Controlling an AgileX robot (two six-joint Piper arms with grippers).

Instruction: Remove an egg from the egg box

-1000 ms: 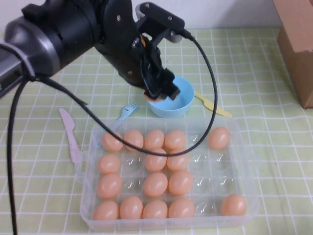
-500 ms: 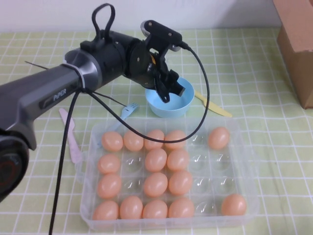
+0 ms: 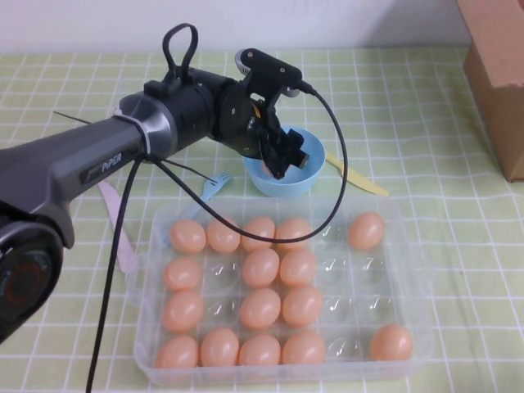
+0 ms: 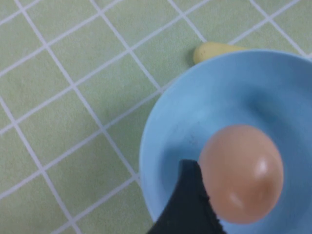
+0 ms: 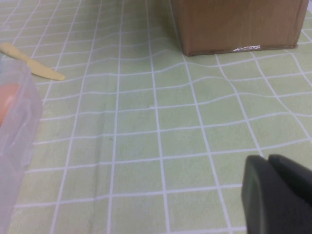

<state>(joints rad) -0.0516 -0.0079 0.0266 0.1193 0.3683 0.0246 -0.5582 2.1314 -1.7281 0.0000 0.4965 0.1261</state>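
Left gripper sits over the round, glossy light blue bowl, upper centre of the high view; jaws released. Smooth matte peach egg lies in the bowl, one black fingertip beside it. Clear plastic egg box below, partly filled. "PiPER" lettering on the arm. Right gripper: edge only, jaw state unreadable, checked green tabletop beneath.

Kitchen-style tabletop; checked green cloth, plastic cutlery
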